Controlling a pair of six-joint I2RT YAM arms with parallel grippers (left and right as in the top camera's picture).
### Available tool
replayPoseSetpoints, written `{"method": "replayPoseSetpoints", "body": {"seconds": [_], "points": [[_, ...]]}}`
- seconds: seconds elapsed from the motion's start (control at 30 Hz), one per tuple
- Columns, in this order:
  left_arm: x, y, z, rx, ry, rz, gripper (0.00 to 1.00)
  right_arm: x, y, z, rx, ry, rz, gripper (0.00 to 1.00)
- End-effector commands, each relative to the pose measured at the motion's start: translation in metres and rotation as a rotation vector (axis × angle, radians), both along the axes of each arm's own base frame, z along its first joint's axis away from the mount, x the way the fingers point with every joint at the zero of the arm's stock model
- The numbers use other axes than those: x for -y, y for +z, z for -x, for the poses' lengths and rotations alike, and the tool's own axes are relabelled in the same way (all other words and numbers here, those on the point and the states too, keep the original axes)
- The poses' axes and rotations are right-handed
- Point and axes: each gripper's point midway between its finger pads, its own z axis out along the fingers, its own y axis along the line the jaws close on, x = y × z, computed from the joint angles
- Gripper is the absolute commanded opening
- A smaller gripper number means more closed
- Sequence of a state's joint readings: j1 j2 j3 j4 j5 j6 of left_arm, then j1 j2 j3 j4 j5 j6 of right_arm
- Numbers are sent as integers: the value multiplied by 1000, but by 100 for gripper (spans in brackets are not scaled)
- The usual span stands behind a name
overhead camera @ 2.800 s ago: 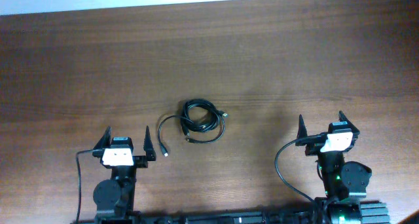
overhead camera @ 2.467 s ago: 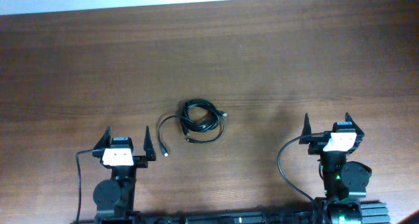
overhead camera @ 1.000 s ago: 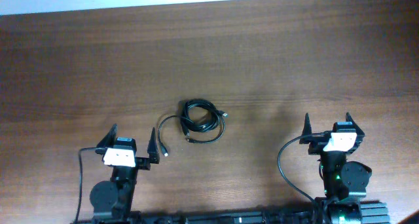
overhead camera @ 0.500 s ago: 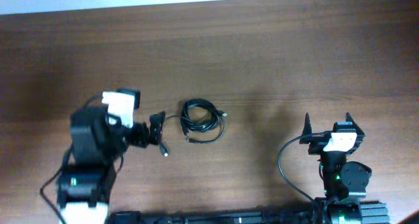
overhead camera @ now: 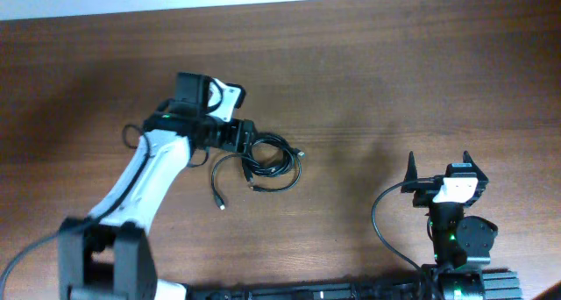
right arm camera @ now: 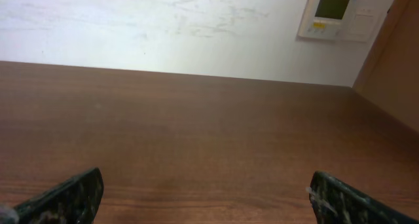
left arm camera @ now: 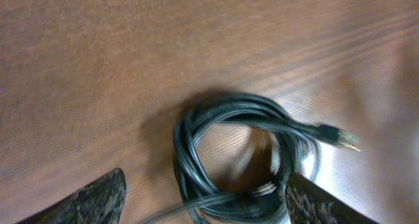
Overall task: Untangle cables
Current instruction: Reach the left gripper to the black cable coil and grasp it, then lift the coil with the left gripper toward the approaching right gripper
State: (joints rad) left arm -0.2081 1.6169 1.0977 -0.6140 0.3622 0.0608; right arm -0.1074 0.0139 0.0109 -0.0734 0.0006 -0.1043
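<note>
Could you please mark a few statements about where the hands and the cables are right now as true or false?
1. The left hand is above the coiled cables. True.
2. The left hand is shut on the cables. False: its fingers stand wide apart and grip nothing.
3. The right hand is right next to the coil. False: it sits open, far off to the right, near the table's front edge.
4. One loose plug end trails out of the coil onto the table. True.

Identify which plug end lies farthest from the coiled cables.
The plug on the loose tail, trailing below-left of the coil; the metal-tipped plug pokes out at the coil's right edge.
</note>
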Motion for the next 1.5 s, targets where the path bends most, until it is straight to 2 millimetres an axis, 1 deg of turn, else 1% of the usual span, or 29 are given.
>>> {"method": "replayPoseSetpoints", "body": {"seconds": [0.0, 0.1, 0.23, 0.27, 0.3, 0.33, 0.37, 0.43, 0.47, 0.53, 0.57, 0.6, 0.67, 0.73, 0.8, 0.83, 0.9, 0.93, 1.0, 1.03, 1.07, 1.1, 1.17, 1.2, 1.23, 1.33, 1.37, 1.43, 1.47], "points": [[10, -42, -19, 19, -28, -154, 64, 3, -2, 1, -4, -17, -4, 99], [1, -66, -28, 32, -5, -274, 49, 3, -2, 1, -4, -17, -4, 99], [10, -93, -9, -87, -31, -235, 39, 3, -2, 1, -4, -17, -4, 99], [9, -98, -7, -100, -32, -240, 23, 3, -2, 1, -4, -17, -4, 99], [9, -98, -7, -101, -32, -240, 0, 3, -2, 1, -4, -17, -4, 99], [8, -98, -9, -94, -28, -248, 0, 3, -2, 1, -4, -18, -4, 99], [-6, -95, -16, -88, 50, -297, 0, 3, -2, 1, -4, -17, -4, 99], [-52, -68, -30, -134, 467, -360, 0, 3, -2, 1, -4, -17, -4, 99], [-62, -56, -27, -207, 722, -281, 0, 3, -2, 1, -4, -17, -4, 99], [-54, -36, -26, -229, 764, -190, 0, 3, -2, 1, -4, -17, -4, 99], [-55, -12, -30, -180, 745, -173, 0, 3, -2, 1, -4, -17, -4, 99], [-56, 31, -34, -51, 656, -164, 0, 3, -2, 1, -4, -17, -4, 99], [-62, 64, -33, 38, 677, -137, 0, 3, -2, 1, -4, -17, -4, 99], [-63, 71, -26, 36, 676, -137, 36, 3, -2, 1, -4, -17, -4, 99], [-58, 60, -11, -49, 647, -138, 32, 3, -2, 1, -4, -17, -4, 99], [-57, 54, -2, -103, 672, -130, 23, 3, -2, 1, -3, -17, -4, 99], [-59, 47, 7, -155, 741, -122, 40, 3, -2, 1, -4, -17, -4, 99], [-57, 47, 0, -133, 740, -108, 67, 3, -2, 1, -4, -17, -4, 99], [-57, 49, -10, -92, 745, -99, 64, 3, -2, 1, -4, -17, -4, 99], [-56, 48, -14, -85, 749, -91, 56, 3, -2, 1, -4, -17, -4, 99], [-56, 46, -17, -90, 771, -79, 56, 3, -2, 1, -4, -17, -4, 99], [-54, 38, -24, -105, 821, -54, 71, 3, -2, 1, -4, -17, -4, 99], [-48, 20, -41, -107, 843, -39, 76, 3, -2, 1, -4, -17, -4, 99], [-43, 8, -62, -38, 733, -67, 68, 3, -2, 1, -4, -17, -4, 99], [-40, 5, -75, 36, 595, -115, 66, 3, -2, 1, -4, -17, -4, 99], [-29, -7, -97, 266, -1, -364, 75, 3, -2, 1, -4, -17, -4, 99], [-28, -16, -98, 314, -207, -464, 96, 3, -2, 1, -4, -17, -4, 99], [-28, -32, -101, 353, -405, -554, 98, 3, -2, 1, -4, -17, -5, 99], [-27, -42, -103, 344, -411, -555, 99, 3, -2, 1, -4, -17, -4, 99]]}}
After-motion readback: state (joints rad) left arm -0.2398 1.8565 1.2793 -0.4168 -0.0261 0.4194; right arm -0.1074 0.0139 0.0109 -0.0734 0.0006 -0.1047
